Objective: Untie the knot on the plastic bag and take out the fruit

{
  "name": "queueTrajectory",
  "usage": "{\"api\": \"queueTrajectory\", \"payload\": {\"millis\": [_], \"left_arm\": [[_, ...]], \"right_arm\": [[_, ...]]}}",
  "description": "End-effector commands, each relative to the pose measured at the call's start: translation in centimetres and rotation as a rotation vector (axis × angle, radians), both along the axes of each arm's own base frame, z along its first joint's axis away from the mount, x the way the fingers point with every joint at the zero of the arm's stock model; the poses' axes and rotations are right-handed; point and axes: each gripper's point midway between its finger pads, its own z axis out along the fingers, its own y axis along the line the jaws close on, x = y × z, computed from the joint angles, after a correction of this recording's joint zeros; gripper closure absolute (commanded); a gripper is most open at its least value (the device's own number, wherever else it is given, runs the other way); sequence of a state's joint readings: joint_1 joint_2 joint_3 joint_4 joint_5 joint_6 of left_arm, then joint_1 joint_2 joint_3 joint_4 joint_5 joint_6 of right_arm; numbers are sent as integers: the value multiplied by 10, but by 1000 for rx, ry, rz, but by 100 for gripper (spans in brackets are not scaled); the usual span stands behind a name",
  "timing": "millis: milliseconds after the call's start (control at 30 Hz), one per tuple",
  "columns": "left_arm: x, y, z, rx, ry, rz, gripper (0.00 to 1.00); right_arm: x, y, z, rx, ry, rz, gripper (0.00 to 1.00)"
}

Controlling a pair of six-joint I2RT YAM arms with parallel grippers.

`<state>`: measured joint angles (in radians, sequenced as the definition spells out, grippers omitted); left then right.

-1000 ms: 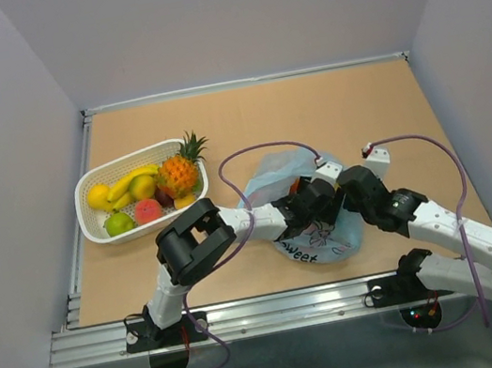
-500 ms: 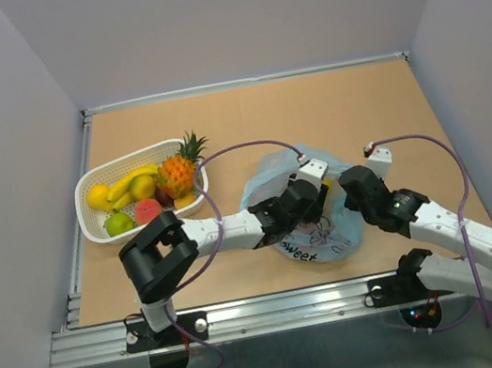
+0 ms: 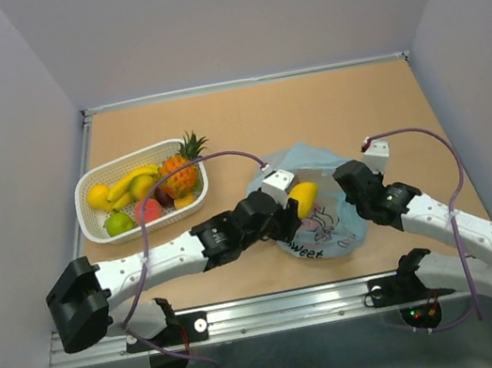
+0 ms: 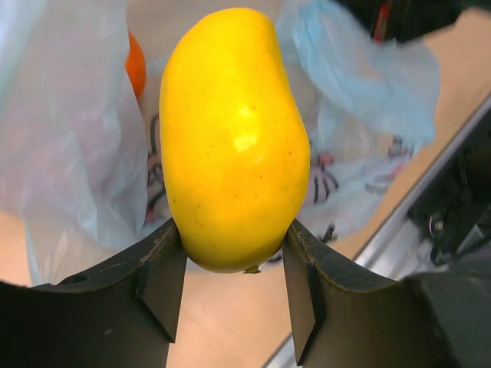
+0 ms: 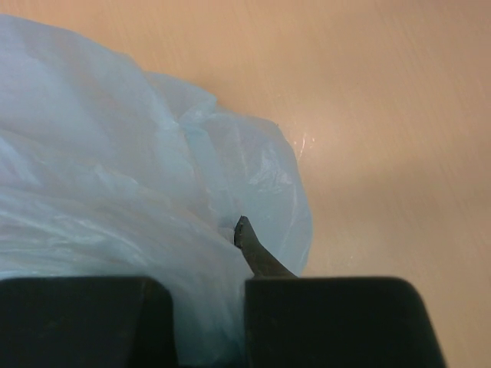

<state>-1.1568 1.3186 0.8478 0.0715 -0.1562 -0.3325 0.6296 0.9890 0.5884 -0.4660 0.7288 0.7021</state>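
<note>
Two arms on tan table [image 3: 356, 107], pale grey walls [image 3: 226, 16] around. Left gripper [image 4: 230, 245] pinches yellow mango [image 4: 234, 138] over plastic bag [image 3: 334, 225], mid-table. Right gripper [image 5: 239, 230] pressed together on bag film at bag's 3 o'clock. White basket [image 3: 90, 216] at 10 o'clock.

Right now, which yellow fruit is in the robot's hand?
The mango, pinched in the left hand above the blue bag; the bananas and lemon lie in the white basket.

One plastic bag [image 3: 341, 234]. One basket [image 3: 80, 211], 10 o'clock. One mango [image 3: 304, 199], one orange [image 4: 136, 65] at bag. In basket: one pineapple [image 3: 178, 173], one lemon [image 3: 98, 198], one green fruit [image 3: 119, 224], one peach [image 3: 147, 211].
</note>
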Motion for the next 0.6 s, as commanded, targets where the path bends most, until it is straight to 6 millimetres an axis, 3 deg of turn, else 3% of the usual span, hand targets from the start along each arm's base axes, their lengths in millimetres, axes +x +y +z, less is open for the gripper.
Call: {"api": "queueTrajectory", "payload": {"millis": [0,167,267,300,400,500,533,567], "left_arm": [[-28,20,9,-26,60,-68,96],[-11,51,36,-71,35,52,96],[33,95,60,-114,9,257,96],[33,98,65,-126,6,268,96],[81,165,78,-149,-20,545,95],[98,207,82,-136,-27,699,95],[107,234,79,-123,-21,793,95],[111,247,78,-117,-22,843,95]], "right_arm": [[22,-2,33,-16,-78,-46,94],[29,1,36,-31,-72,-43,94],[28,4,34,-14,-66,-21,94],[27,5,33,-9,-62,-15,94],[21,7,32,13,-61,8,94],[17,9,31,31,-60,31,94],[16,9,32,36,-63,38,94],[15,8,33,36,-68,41,94]]}}
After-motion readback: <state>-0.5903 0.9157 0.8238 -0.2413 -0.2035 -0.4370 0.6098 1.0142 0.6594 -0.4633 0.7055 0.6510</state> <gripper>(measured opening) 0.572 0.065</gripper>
